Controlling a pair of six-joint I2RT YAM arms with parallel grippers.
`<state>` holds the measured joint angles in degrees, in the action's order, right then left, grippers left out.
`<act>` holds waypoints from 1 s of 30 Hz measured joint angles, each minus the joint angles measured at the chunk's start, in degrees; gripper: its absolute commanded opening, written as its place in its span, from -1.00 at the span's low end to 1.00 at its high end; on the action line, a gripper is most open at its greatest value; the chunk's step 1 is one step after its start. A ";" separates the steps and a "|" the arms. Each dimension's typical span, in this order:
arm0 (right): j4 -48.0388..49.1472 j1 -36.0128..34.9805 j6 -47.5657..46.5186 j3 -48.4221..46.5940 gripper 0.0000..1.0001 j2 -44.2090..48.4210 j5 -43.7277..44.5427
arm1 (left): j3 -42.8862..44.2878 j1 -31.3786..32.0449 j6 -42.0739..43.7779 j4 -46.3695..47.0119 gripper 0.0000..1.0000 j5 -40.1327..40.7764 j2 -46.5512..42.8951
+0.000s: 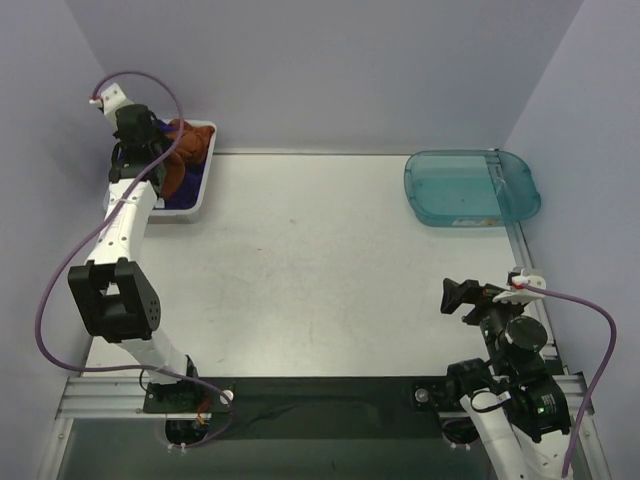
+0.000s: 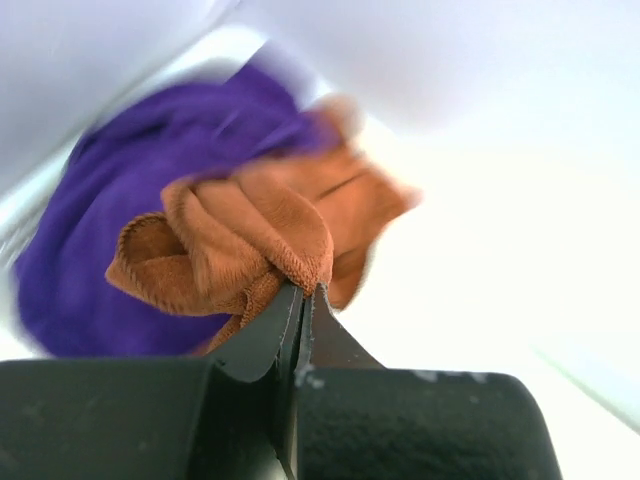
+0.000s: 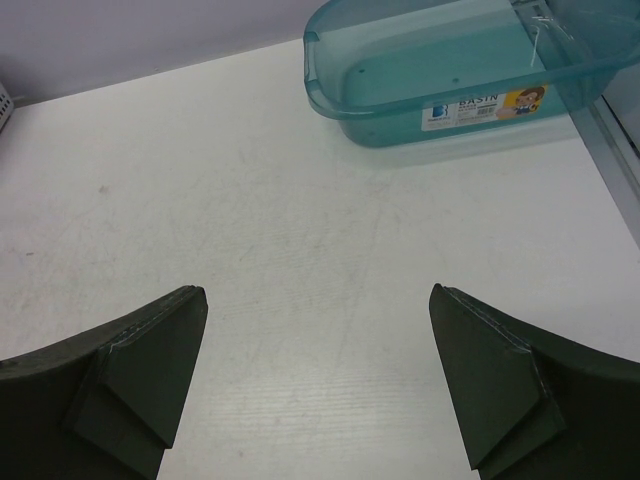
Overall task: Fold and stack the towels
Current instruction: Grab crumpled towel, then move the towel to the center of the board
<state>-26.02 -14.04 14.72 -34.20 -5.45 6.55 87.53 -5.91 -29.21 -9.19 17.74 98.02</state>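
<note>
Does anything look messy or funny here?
Just one messy heap. The orange towel is scrunched in a lump on the purple towels in the white basket, with the left fingers pinching its edge. Nothing looks spilled or broken.

We see a white tabletop (image 1: 320, 260), matte and faintly scuffed, with a few thin grey streaks across its middle. Two containers sit directly on it, well apart. A white plastic basket (image 1: 203, 200) stands in the far left corner, close to the back wall. A see-through teal tray (image 1: 450, 200) stands at the far right; in the right wrist view the tray (image 3: 400, 110) has a rounded rim and a small printed label on its near wall, and the tabletop (image 3: 250, 220) spreads bare in front of it. A metal rail (image 1: 530, 270) runs along the tabletop's right edge, touching the tray's right end.
</note>
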 measured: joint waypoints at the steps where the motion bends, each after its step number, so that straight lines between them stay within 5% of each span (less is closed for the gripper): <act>1: 0.00 0.00 0.00 0.00 1.00 0.00 0.00 | 2.54 0.92 0.39 -0.37 -1.00 0.00 -0.35; 9: 0.00 0.00 -0.20 0.00 1.00 0.00 0.00 | 21.24 15.34 4.11 -3.30 -1.00 -1.99 -4.00; 16: 0.00 0.00 -0.39 -0.04 1.00 0.00 -0.15 | 23.43 26.82 3.82 -6.54 -1.00 -8.09 -8.50; 22: -1.88 0.00 -0.46 -4.46 1.00 -2.38 -2.47 | 6.25 34.03 -0.96 -6.49 -1.00 -15.80 -21.75; 29: -2.67 0.00 -0.68 -11.93 1.00 -10.10 -9.05 | -28.94 35.06 -6.51 -7.04 -1.00 -20.00 -46.31; 30: -2.64 0.00 -0.63 -12.24 1.00 -11.74 -10.75 | -33.40 35.08 -6.86 -8.70 -0.77 -19.30 -49.16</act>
<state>-28.67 -14.04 14.09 -46.44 -17.19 -4.21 54.13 29.17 -36.07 -17.89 -1.56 48.86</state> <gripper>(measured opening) 0.998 0.030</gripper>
